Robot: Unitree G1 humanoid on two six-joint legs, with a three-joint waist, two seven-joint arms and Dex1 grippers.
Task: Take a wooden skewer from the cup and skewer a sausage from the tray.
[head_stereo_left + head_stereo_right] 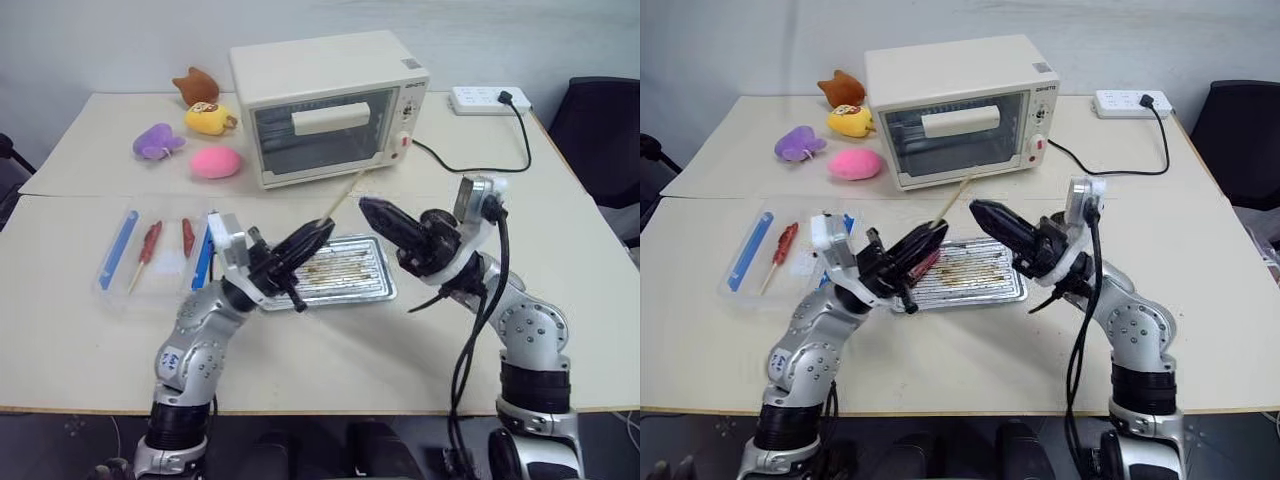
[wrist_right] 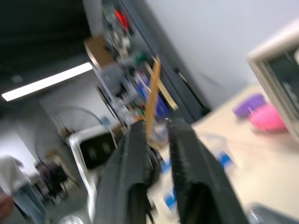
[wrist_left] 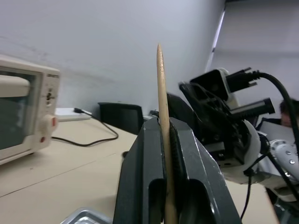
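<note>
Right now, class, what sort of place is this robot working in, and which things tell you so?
Probably a lab or office set up as a mock kitchen: a toaster oven and greasy silver tray share pale tables with a power strip and soft toys.

Our two arms (image 1: 205, 335) are built from rounded silver-grey segments with small dark screws, and black collars ring their bases. Each ends in a gripper of black ridged fingers (image 3: 191, 168). A white camera block (image 1: 478, 197) tops each wrist, and black cables (image 1: 470, 350) loop down the right arm.

Bare tabletop (image 1: 330, 350) (toaster oven (image 1: 325, 105) behind)
</note>
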